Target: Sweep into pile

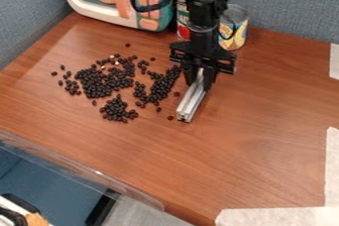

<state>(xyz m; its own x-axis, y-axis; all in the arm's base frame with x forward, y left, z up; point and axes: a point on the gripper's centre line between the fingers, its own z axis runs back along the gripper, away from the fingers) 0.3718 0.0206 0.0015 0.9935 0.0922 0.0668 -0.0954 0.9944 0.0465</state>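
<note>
Beside the metal bar, off its view-left flank: black beans, nearest ones close to its upper half, others farther out. Gripper closed on bar's upper end. Long side faces the beans; judged: sweep broadside toward view-left, not lengthwise.

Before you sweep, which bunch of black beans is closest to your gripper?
The slanting bunch, beside the gripper's metal bar. The big bunch and little bunch are farther away.

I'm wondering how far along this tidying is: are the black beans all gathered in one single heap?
No, the black beans lie in several clumps with strays around them.
</note>
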